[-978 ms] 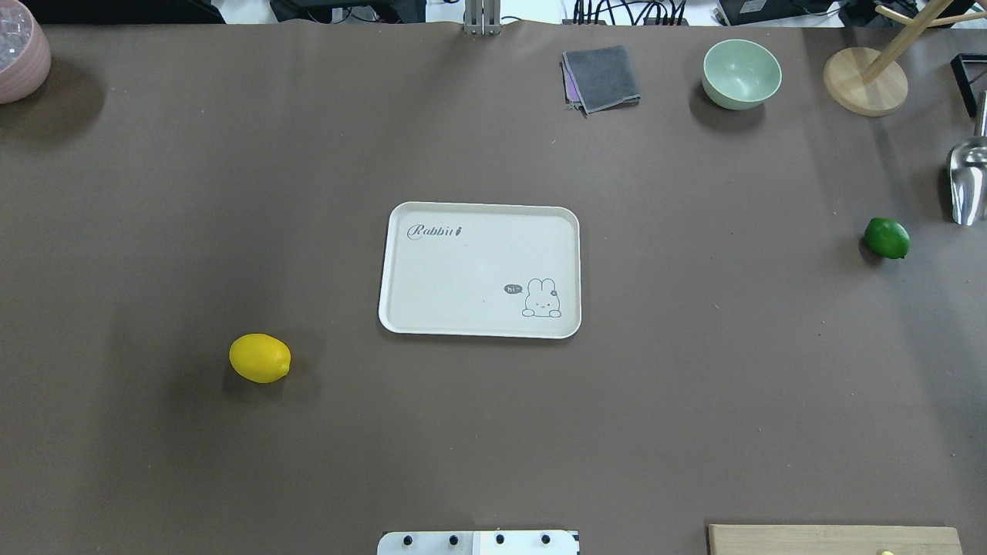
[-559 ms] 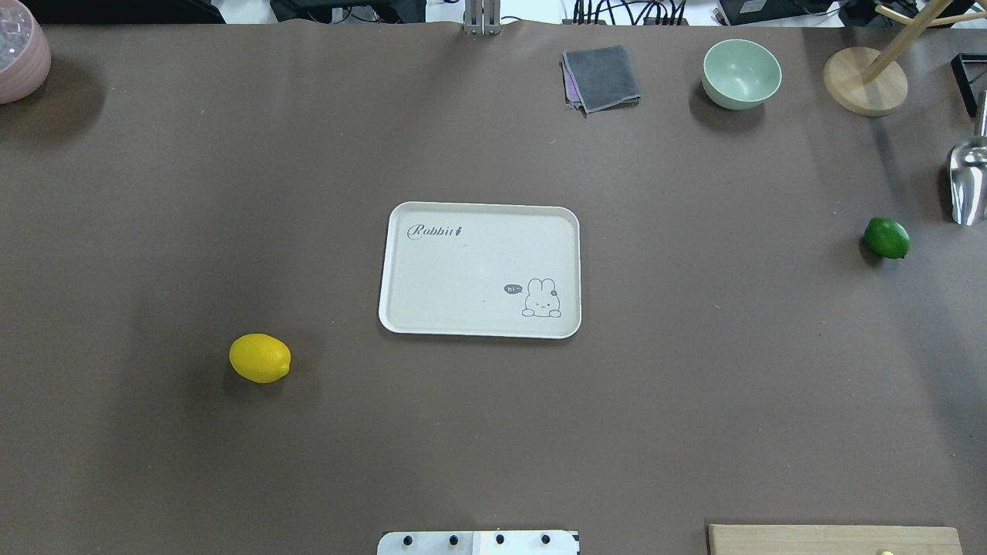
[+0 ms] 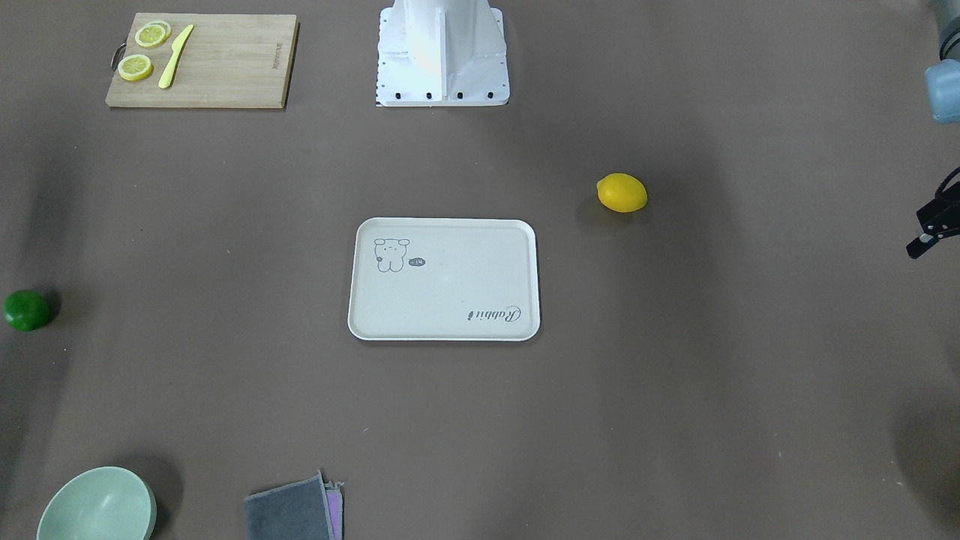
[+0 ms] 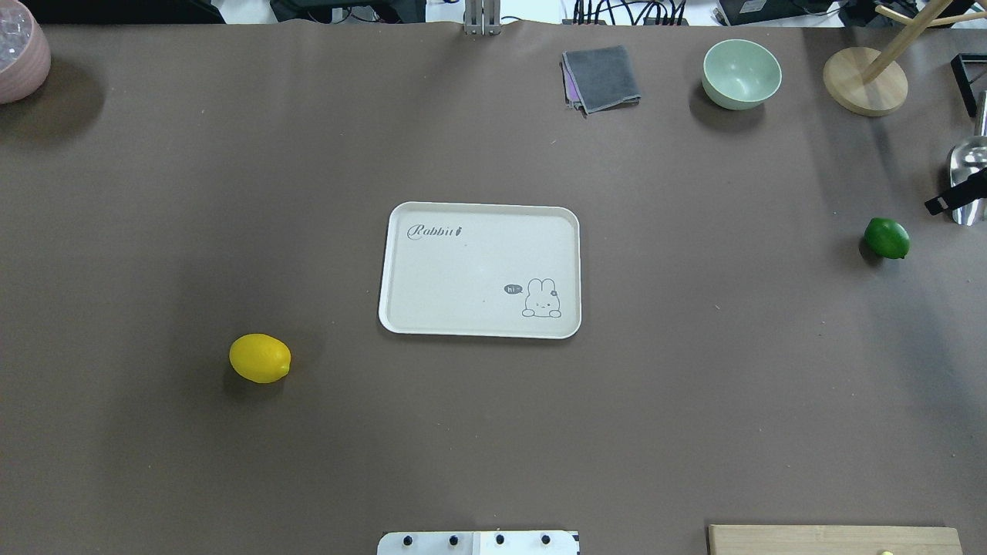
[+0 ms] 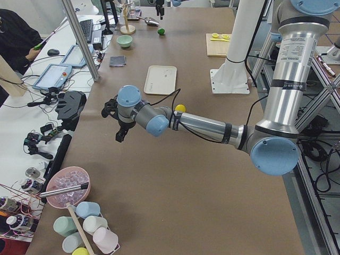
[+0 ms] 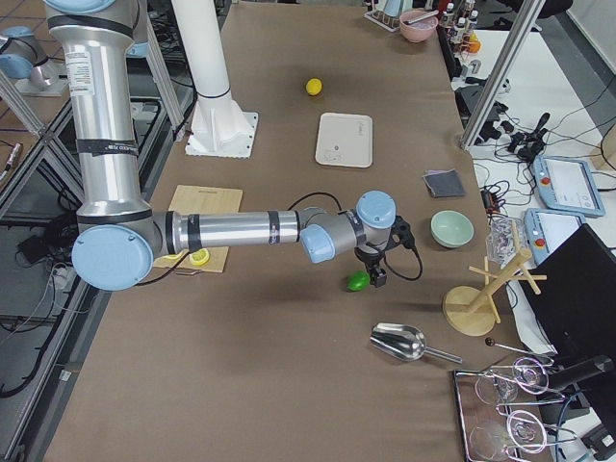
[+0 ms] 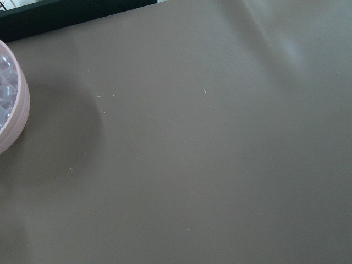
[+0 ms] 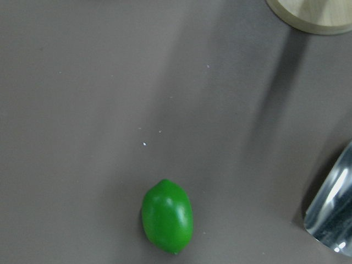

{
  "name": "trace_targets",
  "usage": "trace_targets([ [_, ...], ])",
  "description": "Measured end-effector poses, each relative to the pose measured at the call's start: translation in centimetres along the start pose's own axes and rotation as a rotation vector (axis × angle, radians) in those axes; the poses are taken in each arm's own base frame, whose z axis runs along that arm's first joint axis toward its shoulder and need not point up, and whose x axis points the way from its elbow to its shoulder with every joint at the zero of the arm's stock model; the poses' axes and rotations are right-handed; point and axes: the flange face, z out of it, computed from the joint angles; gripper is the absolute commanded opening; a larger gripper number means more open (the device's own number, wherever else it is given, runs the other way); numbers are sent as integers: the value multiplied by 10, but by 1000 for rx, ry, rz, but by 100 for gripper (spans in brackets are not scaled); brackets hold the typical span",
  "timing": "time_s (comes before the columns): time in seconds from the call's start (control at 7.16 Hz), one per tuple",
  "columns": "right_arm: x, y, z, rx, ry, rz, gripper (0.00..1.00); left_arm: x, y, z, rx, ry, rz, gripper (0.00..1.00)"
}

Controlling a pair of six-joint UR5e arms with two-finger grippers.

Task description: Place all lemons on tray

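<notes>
The yellow lemon (image 4: 260, 358) lies on the brown table left of and nearer than the cream tray (image 4: 480, 270), which holds nothing. The green lemon (image 4: 887, 237) lies far right; the right wrist view shows it (image 8: 168, 215) low in the frame. Only a black tip of my right gripper (image 4: 952, 199) shows at the right edge, just beyond the green lemon. In the exterior right view it (image 6: 378, 277) hovers over that lemon (image 6: 357, 281). My left gripper (image 3: 930, 232) is partly in view at the right edge of the front view, far from the yellow lemon (image 3: 622, 193). I cannot tell whether either gripper is open.
A bamboo cutting board (image 3: 225, 67) with lemon slices and a yellow knife sits near the base. A metal scoop (image 4: 968, 181), wooden stand (image 4: 864, 81) and green bowl (image 4: 741, 73) are at the far right, and a grey cloth is at the back, just right of the middle. A pink bowl (image 4: 19, 54) stands far left.
A black tip of my right gripper has come into the overhead view at the right edge, by the scoop. The lemons and tray have not moved.
</notes>
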Motion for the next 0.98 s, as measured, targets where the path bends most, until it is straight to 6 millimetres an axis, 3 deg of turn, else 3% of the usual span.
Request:
trace_targets([
  [0.42,2,12,57,-14,-17,-64,100,-4,1,6,-11,-2,-12,98],
  [0.7,-3,16,76,-39,-14,-77,98,-5,2,7,-13,-1,-13,98],
  [0.84,-5,15,83,-50,-16,-82,91,-5,2,7,-12,0,-11,98],
  [0.98,-8,11,90,-59,-20,-88,73,-6,2,8,-9,0,-8,98],
])
